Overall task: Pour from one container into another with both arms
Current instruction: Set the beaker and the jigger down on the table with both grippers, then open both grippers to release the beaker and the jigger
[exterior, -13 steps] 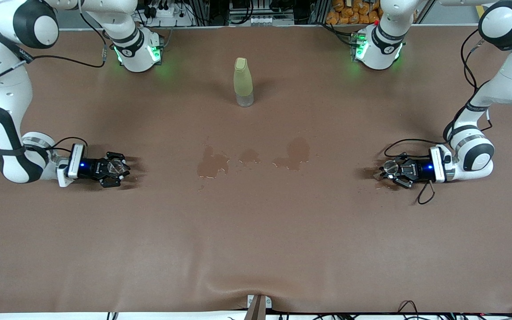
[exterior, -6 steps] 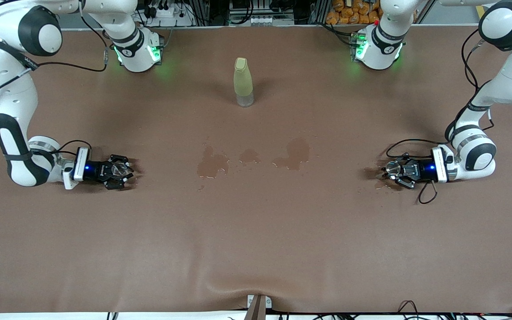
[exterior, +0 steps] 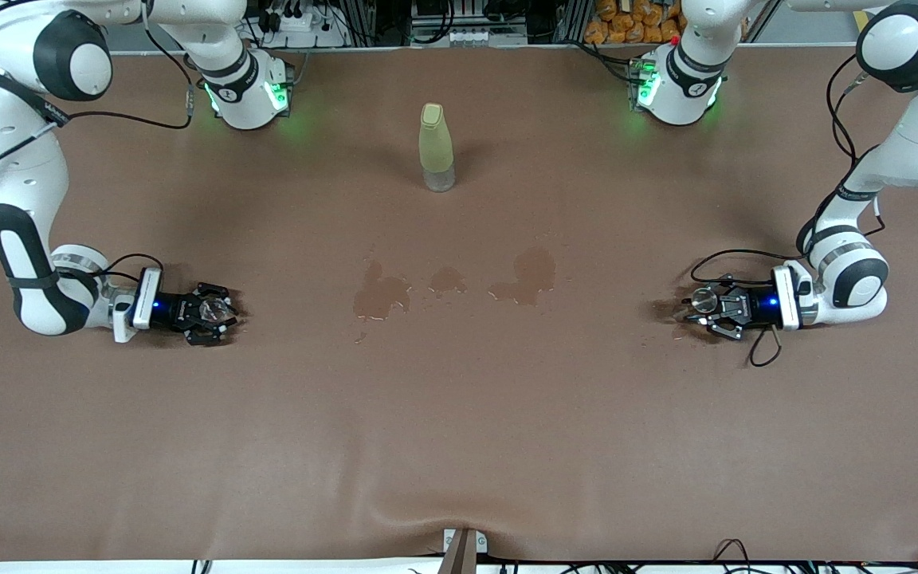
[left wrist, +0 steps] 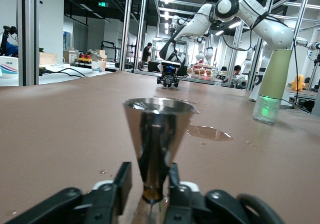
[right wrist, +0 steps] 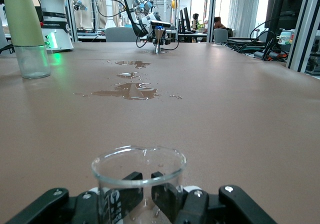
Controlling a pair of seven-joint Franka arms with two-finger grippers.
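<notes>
Glass first: the tiny clear glass cup (exterior: 209,308) stands upright on the brown table cover (exterior: 459,446) toward the right arm's end of the table, its long axis vertical and its open mouth pointing straight up, seen in the right wrist view as a thin round rim (right wrist: 138,160). It sits between the fingers of the right gripper (exterior: 215,312), a black fingered hand on the white jointed right arm (exterior: 21,199) that lies low and level along the table; the jaws are drawn narrow and clamp the cup's wall. Toward the middle of the table lie dark wet patches (exterior: 383,293), and farther from the front camera than these stands the tall yellow-green bottle (exterior: 436,147), upright with its cap on. Toward the left arm's end, the tiny silver metal hourglass-shaped jigger (exterior: 703,300) also stands upright on the cover, axis vertical, its round rim facing up and its upper cone flaring wide in the left wrist view (left wrist: 158,134). The left gripper (exterior: 706,307), black and low on the white left arm (exterior: 889,159), flanks the jigger's narrow waist; its fingers (left wrist: 121,181) stand slightly apart with the waist between them, and whether they press it or have let go I cannot tell.
</notes>
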